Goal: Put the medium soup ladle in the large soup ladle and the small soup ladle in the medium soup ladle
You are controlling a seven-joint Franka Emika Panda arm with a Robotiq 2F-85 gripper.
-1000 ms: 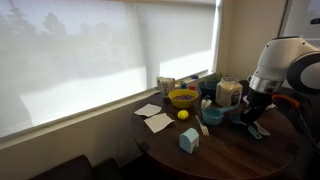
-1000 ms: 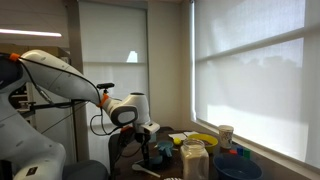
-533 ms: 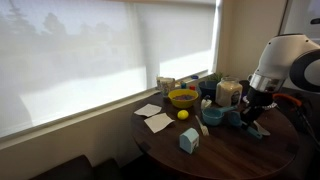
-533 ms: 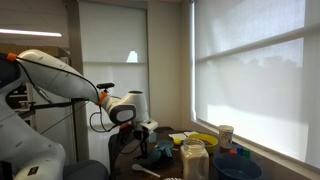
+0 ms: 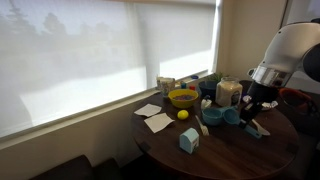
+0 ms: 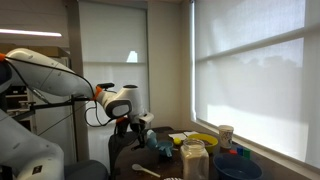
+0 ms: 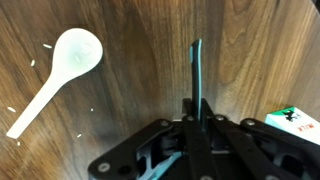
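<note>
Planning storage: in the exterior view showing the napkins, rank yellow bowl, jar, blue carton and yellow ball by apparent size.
1. yellow bowl and jar: look alike, unranked.
2. blue carton, nearer the camera.
3. yellow ball.

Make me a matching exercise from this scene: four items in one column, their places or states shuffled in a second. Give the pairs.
Items:
1. white spoon
2. teal ladle
3. yellow bowl
4. light blue carton

Places or states:
a. clamped by its handle in the end effector
b. upright near the table edge
c. lying flat on bare wood, held by nothing
d. just behind a small yellow ball

Pairs: 1-c, 2-a, 3-d, 4-b
</note>
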